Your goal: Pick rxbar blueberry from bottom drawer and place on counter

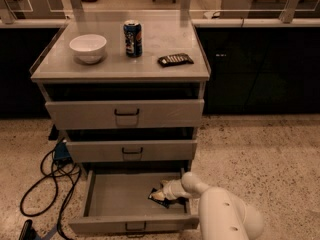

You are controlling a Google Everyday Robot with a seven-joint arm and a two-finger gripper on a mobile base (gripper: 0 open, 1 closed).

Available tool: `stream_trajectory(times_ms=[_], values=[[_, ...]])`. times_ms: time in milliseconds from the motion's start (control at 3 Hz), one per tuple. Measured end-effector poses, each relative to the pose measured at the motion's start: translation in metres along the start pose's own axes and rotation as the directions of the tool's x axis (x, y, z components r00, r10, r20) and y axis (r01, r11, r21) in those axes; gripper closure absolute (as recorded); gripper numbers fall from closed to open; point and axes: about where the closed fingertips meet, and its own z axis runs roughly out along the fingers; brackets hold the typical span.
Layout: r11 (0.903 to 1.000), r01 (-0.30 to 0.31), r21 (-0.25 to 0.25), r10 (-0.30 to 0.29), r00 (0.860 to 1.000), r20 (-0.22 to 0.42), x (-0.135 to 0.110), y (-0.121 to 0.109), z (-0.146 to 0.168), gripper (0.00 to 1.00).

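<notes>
1. Camera view: bottom drawer stands pulled out, below two drawers with taller fronts.
2. Gripper is low inside the drawer's right side, at the rxbar blueberry, a dark wrapper on the tray floor; whether it grips the bar, cannot tell.
3. Counter carries white bowl, soda can, dark bar.

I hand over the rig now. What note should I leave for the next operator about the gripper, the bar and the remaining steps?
Gripper: down in the open bottom drawer, right side, at the rxbar. Grasp not confirmed.
Rxbar: inside the drawer, not yet out.
Counter: holds a bowl, a can and a dark bar.
Done: drawer open, arm reached in.
Left: secure the rxbar, lift it out, place it on the counter.
</notes>
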Motion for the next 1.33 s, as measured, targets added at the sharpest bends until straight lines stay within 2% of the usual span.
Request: stream_trajectory(times_ms=[333,667,1000,1333], values=[[1.0000,0.000,0.000,0.000,1.000,0.000,-0.004,0.000,-0.005,0.94],[1.0000,0.001,0.001,-0.001,1.000,0.002,-0.005,0.000,-0.006,1.00],[0.9993,0.022,0.031,-0.024,0.996,0.083,-0.049,-0.006,-0.037,1.00],[0.9973,0.033,0.065,-0.046,0.979,0.201,-0.111,-0.021,-0.085,1.00]])
